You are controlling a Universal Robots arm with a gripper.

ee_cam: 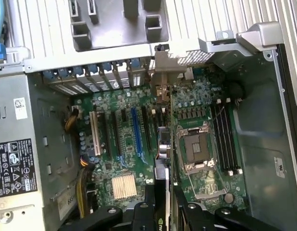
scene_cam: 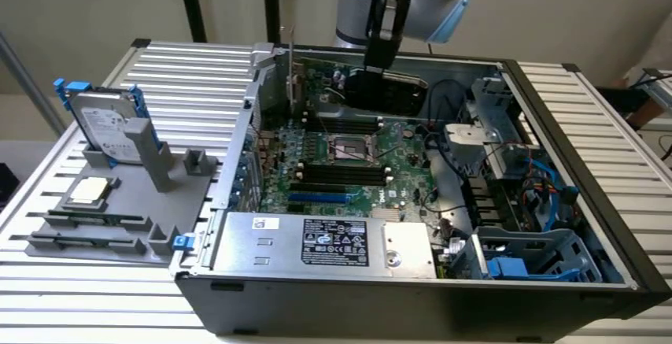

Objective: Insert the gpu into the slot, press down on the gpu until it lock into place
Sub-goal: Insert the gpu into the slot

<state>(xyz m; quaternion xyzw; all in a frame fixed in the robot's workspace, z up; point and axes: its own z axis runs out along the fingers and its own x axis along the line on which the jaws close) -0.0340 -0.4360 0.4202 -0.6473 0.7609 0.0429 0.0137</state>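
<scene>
Card status: the gpu [ee_cam: 161,144] is clamped edge-on in the gripper [ee_cam: 163,204], above the motherboard [ee_cam: 110,163], apart from the blue slot [ee_cam: 136,130]. It is judged light, stiff and fragile; 1 hold, along the top edge, appears safest.

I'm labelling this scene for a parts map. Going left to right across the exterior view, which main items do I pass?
hard drive → gpu → blue-grey drive cage

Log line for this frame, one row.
gripper: shut on gpu | gpu: above motherboard, unseated | blue slot: empty
</scene>
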